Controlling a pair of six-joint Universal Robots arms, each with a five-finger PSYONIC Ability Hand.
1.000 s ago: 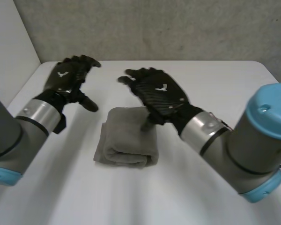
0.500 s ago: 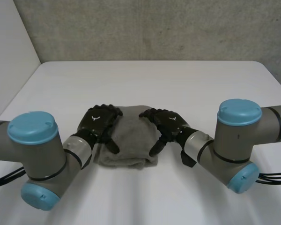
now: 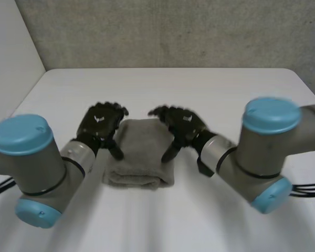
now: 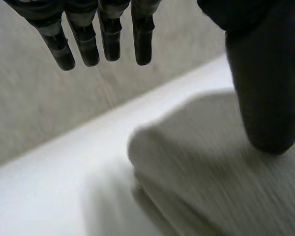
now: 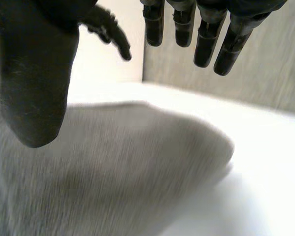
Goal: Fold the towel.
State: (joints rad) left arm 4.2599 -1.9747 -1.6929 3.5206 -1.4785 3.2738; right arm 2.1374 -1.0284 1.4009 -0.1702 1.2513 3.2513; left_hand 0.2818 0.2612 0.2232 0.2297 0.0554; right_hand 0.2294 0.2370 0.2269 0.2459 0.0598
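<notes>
A grey towel (image 3: 142,152), folded into a thick small bundle, lies on the white table (image 3: 199,94) in the head view. My left hand (image 3: 101,124) hovers over the towel's left edge, open, thumb pointing down toward the cloth. My right hand (image 3: 181,125) hovers over the towel's right edge, open as well, its thumb hanging just above the cloth. In the left wrist view the fingers (image 4: 103,39) are straight and clear of the towel (image 4: 221,167), the thumb (image 4: 265,73) close above it. In the right wrist view the fingers (image 5: 206,34) are straight above the towel (image 5: 113,162); the left hand (image 5: 108,29) shows beyond.
A grey wall (image 3: 173,31) runs behind the table's far edge. A white panel (image 3: 10,58) stands to the left. Bare table lies around the towel on all sides.
Both arms came down, bringing the hands lower over the towel's two sides. In the last half second both hands lifted slightly. The towel has shifted slightly left.
</notes>
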